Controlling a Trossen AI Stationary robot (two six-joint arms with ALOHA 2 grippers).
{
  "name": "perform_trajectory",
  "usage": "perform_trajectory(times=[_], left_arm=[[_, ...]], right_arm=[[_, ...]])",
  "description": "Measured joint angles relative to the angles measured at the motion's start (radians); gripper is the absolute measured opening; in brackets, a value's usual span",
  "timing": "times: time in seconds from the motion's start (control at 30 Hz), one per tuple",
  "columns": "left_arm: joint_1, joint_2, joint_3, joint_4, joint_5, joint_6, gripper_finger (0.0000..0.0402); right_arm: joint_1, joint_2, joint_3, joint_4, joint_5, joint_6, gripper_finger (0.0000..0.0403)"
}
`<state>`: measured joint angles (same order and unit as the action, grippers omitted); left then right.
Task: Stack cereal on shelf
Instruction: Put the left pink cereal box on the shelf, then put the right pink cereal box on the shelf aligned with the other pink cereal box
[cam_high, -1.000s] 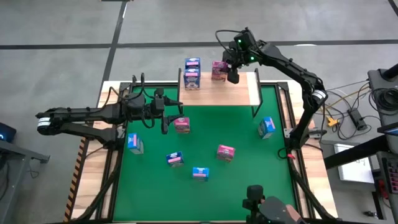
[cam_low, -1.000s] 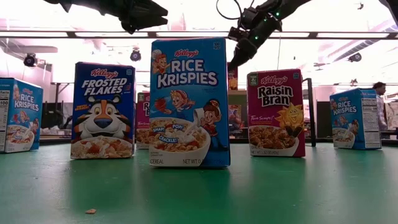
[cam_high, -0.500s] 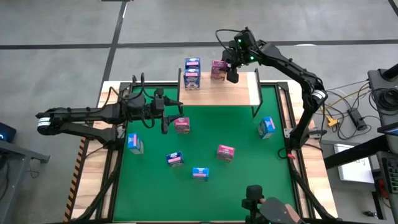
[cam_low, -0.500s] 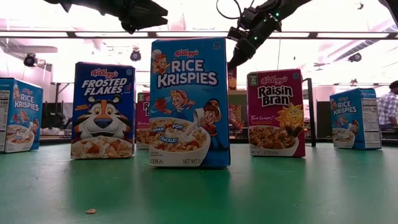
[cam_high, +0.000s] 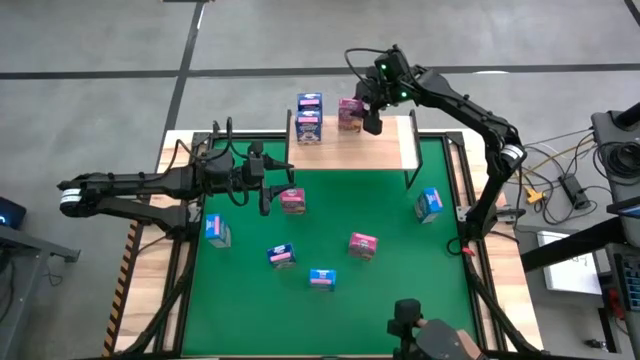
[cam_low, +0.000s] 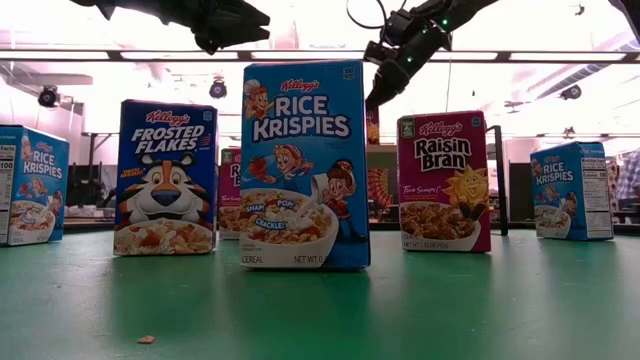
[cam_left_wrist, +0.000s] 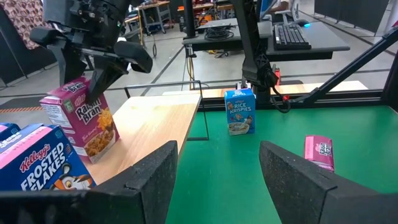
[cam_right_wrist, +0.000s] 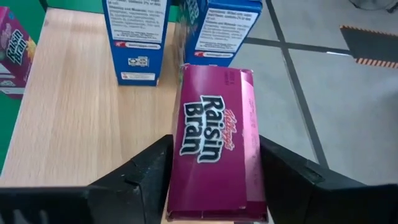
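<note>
— Where on the shelf (cam_high: 385, 150)?
— Raisin Bran box (cam_high: 350, 112) upright at the far edge, beside two blue boxes (cam_high: 308, 118).
— Right gripper (cam_high: 372, 123)?
— Just above that box, fingers (cam_right_wrist: 146, 171) spread either side, apparently not pinching.
— Left gripper (cam_high: 277, 190)?
— Off the shelf's near-left corner, over the green surface (cam_high: 390, 290), fingers (cam_left_wrist: 155, 171) spread, empty, by another pink box (cam_high: 293, 201).

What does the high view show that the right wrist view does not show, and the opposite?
Only the high view shows the left end effector, open, beside a pink cereal box, and five more boxes spread on the green table. Only the right wrist view shows the "Raisin Bran" lettering on the box's upper face and that the right end effector's fingers stand at its two sides. Both share the wooden shelf, the Raisin Bran box and two blue boxes.
</note>
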<state>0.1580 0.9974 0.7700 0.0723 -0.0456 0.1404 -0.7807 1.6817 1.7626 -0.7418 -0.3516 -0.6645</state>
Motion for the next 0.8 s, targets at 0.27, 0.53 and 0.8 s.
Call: perform_trajectory(times=[0.27,0.53,0.8], left_arm=[[0.000,0.000,0.000,0.000,0.000,0.000,0.0210],[0.000,0.000,0.000,0.000,0.000,-0.002,0.0210],[0.000,0.000,0.000,0.000,0.005,-0.021,0.0210]], right_arm=[[0.000,0.000,0.000,0.000,0.004,0.006,0.0255],[0.008,-0.061,0.000,-0.001,0.015,0.073,0.0278],[0.135,-0.180,0.000,-0.016,0.012,0.339,0.0239]])
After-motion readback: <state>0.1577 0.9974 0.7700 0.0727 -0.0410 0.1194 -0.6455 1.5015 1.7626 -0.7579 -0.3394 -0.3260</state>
